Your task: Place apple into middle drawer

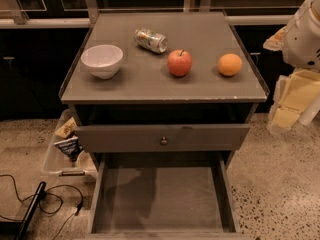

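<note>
The red apple (179, 62) with a short dark stem stands upright on the grey cabinet top (150, 84), right of centre. The middle drawer (160, 199) is pulled out below, and its stained grey floor holds nothing. My gripper (292, 101), pale yellow under the white arm (305, 29), hangs at the right edge of the view. It is beside the cabinet's right side, well away from the apple, and holds nothing that I can see.
On the cabinet top are a white bowl (102, 60) at the left, a can (150, 40) lying on its side at the back, and an orange (229, 64) right of the apple. A shut drawer front with a knob (163, 141) sits above the open drawer. A clear bin (67, 149) and cables (45, 199) lie on the floor at the left.
</note>
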`<state>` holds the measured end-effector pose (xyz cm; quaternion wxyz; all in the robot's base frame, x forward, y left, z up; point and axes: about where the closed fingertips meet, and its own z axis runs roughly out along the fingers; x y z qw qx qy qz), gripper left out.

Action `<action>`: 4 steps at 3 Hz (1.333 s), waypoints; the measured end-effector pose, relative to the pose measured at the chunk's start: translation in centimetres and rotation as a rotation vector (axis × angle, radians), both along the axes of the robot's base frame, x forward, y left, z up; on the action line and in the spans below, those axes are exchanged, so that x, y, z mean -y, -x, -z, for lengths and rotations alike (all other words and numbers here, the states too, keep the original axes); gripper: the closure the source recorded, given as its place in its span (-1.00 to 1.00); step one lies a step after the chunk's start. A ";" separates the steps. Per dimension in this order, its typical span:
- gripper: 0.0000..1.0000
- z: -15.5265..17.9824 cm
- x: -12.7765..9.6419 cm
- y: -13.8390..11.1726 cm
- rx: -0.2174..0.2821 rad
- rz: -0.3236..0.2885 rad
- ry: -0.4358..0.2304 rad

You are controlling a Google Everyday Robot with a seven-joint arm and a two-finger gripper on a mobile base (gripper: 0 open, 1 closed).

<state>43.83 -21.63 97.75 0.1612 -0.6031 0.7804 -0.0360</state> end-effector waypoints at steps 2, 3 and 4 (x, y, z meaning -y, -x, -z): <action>-1.00 0.2 -0.8 -0.3 0.030 -0.021 -0.017; -1.00 2.4 -3.1 -2.5 0.082 -0.096 -0.091; -1.00 4.7 -5.6 -8.8 0.141 -0.147 -0.196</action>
